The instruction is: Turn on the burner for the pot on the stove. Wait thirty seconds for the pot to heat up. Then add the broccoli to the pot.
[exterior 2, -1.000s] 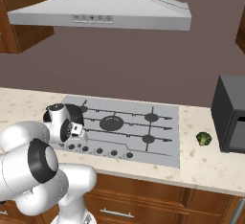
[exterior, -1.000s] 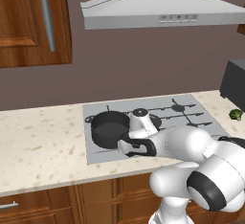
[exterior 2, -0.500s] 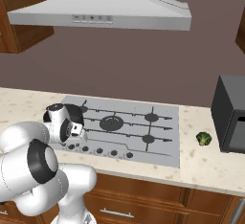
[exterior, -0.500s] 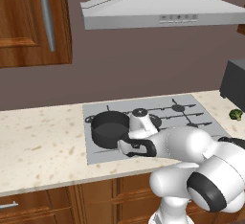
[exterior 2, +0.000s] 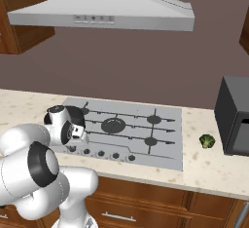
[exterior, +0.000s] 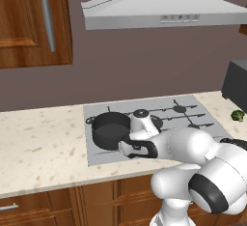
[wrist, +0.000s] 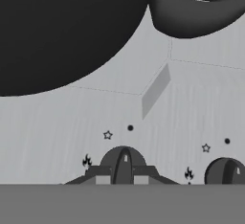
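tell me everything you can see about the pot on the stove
The pot is short, round and dark grey-black with a dull, metal-like look and a small loop handle on each side. It has no lid and its inside looks empty. It stands upright on the black grate bars at the left end of the stove, just behind the knob row, where the gripper has its jaws shut on a knob.

glossy white arm (exterior: 193, 148), rounded links, dark joints

Both base views look forward-down from behind arm, sharing stove (exterior: 164, 116); hand view sits close above knobs (wrist: 123, 164).
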Robot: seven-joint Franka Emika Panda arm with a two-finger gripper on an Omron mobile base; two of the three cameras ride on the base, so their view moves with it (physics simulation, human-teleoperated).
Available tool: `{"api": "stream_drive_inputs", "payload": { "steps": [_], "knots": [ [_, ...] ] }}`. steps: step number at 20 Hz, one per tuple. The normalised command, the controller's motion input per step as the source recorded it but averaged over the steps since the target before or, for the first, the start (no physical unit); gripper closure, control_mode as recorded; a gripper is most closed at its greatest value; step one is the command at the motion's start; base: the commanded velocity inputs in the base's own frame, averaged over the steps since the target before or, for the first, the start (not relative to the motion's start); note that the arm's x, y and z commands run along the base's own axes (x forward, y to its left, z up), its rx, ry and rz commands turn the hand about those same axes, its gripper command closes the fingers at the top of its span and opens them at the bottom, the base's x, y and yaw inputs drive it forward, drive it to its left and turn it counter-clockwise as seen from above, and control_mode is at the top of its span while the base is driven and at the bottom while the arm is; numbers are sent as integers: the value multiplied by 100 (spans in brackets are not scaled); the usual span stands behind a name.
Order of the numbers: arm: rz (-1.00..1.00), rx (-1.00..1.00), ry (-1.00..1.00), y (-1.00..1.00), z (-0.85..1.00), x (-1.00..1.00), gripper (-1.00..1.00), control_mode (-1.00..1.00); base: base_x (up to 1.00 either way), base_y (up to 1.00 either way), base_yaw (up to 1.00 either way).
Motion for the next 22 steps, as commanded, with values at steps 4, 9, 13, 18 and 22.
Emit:
{"api": "stream_drive_inputs", "payload": {
  "steps": [4,9,13,18,22],
  "knots": [
    [0,0,0,0,0,0,100,-100,0,0,0],
    [3,0,0,0,-2,0,100,-100,0,0,0],
    [19,0,0,0,-15,-6,100,-100,0,0,0],
    [26,0,-1,-7,-21,-14,100,-100,0,0,0],
    [29,0,-3,-13,-23,-20,100,-100,0,0,0]
  ]
}}
